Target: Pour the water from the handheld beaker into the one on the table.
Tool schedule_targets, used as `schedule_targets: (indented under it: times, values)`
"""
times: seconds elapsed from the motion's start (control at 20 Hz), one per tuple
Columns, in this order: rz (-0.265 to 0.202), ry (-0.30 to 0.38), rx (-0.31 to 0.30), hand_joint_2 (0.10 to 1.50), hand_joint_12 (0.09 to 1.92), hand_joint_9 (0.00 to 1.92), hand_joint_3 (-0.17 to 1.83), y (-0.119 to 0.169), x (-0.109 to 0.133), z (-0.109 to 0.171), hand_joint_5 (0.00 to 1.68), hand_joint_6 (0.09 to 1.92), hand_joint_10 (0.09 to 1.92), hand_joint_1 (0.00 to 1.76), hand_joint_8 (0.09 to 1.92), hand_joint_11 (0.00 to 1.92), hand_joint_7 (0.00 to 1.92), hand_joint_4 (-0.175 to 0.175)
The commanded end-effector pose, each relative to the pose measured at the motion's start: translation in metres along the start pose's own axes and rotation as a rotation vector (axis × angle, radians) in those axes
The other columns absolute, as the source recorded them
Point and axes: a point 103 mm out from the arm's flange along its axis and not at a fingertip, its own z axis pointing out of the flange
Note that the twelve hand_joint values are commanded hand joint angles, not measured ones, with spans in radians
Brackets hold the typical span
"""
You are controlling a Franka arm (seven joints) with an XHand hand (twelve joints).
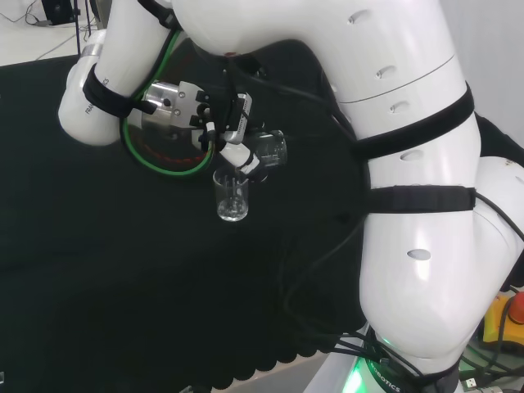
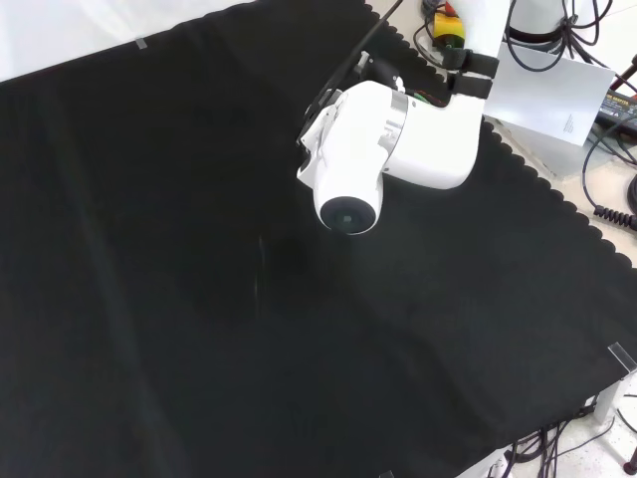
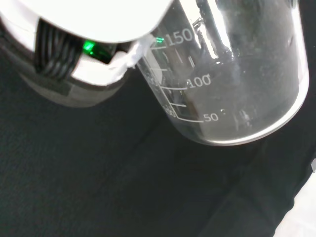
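Black-and-white robot hand (image 1: 214, 124), fingers curled round a clear glass graduated beaker (image 1: 268, 148) tipped for pouring, directly above the upright clear receiving beaker (image 1: 232, 196) on black cloth (image 1: 98, 270).

Held beaker (image 1: 272, 147): clear glass, graduated, tipped on its side, head view centre. Desk beaker (image 1: 232, 196): clear, upright, just below and left of it.

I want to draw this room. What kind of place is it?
Probably a robot lab set up for a pouring test. A white robot arm reaches over a bench under black cloth, its hand tipping a clear beaker with measuring marks over another beaker standing on the cloth.
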Motion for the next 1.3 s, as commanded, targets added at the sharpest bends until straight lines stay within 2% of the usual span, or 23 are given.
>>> schedule_targets:
  times: [0.05,1.3]
  values:
    - [-0.001,-0.007,0.010,0.57,0.49,1.84,0.67,-0.0022,0.0014,-0.0014,1.53,0.13,0.09,1.33,0.09,1.59,1.62,-0.175]
    - [-0.004,-0.014,0.020,0.57,0.49,1.84,0.67,-0.0038,0.0061,-0.0058,1.53,0.13,0.09,1.33,0.09,1.60,1.62,-0.175]
